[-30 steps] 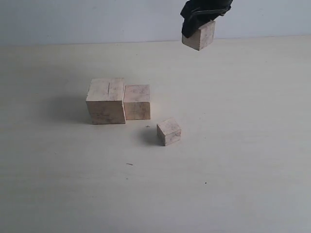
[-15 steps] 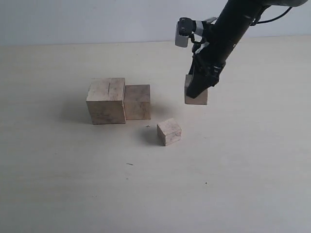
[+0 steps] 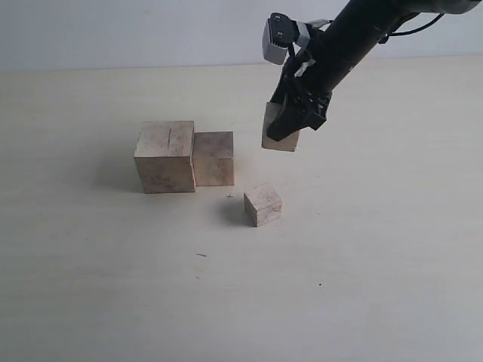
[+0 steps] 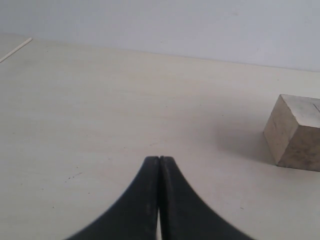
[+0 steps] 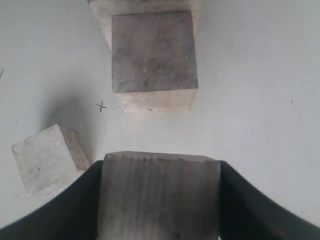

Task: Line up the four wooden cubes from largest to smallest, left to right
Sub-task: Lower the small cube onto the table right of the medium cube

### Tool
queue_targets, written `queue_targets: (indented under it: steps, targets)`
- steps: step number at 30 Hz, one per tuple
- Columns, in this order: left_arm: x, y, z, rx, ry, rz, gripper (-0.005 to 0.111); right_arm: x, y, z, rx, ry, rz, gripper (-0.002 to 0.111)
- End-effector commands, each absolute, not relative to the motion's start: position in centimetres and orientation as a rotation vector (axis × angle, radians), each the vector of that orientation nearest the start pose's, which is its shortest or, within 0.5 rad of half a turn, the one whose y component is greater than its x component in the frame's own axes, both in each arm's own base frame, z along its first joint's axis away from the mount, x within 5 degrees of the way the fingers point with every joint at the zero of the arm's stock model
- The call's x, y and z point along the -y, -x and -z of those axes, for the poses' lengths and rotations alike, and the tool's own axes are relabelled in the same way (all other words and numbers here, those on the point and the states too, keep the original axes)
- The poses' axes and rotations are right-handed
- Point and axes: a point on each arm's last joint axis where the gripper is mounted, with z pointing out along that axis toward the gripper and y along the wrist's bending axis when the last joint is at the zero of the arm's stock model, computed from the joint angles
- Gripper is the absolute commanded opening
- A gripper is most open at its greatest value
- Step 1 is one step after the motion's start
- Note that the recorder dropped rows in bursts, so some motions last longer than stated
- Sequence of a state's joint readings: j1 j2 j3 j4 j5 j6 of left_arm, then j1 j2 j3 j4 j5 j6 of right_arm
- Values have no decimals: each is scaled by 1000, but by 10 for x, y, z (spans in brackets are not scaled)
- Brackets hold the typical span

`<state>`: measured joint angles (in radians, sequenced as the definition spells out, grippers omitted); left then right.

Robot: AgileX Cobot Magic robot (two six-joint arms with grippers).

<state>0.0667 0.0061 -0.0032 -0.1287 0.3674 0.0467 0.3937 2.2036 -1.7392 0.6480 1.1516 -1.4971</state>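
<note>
The largest of the four wooden cubes (image 3: 164, 156), with a thin groove on top, rests left of centre. The second cube (image 3: 213, 158) touches its right side. Apart from them, the smallest cube (image 3: 263, 204) sits turned, in front and to the right. My right gripper (image 3: 290, 121) is shut on the third cube (image 3: 273, 137), which hangs above the table to the right of the second cube. The right wrist view shows this cube (image 5: 160, 195) between the jaws of the gripper (image 5: 160, 169), with the second cube (image 5: 152, 60) beyond it. My left gripper (image 4: 159, 159) is shut and empty, and the largest cube (image 4: 297, 132) lies off to one side.
The pale table (image 3: 362, 264) runs back to a light wall. A small dark cross mark (image 3: 229, 197) and a few specks dot the surface near the smallest cube (image 5: 47, 157).
The right arm has come down from the top of the view with the cube and moved left toward the second cube. The other cubes have not moved.
</note>
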Motion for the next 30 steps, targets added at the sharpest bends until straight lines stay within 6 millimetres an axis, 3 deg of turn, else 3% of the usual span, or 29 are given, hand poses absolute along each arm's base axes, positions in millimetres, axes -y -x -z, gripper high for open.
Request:
queue_targets:
  steps: [1, 8, 16, 21, 30]
  targets:
    - [1, -53, -181, -1835, 92, 50, 0, -223, -397, -172, -1844, 1951, -729, 0]
    - [1, -53, -181, -1835, 92, 50, 0, -227, -402, -145, -1876, 1924, -752, 0]
    - [1, -53, -181, -1835, 92, 50, 0, -245, -392, -140, -1793, 1999, -769, 0]
    - [1, -53, -181, -1835, 92, 50, 0, -242, -395, -129, -1831, 2034, -696, 0]
    - [1, -53, -181, -1835, 92, 50, 0, -249, -392, -131, -1823, 2004, -736, 1]
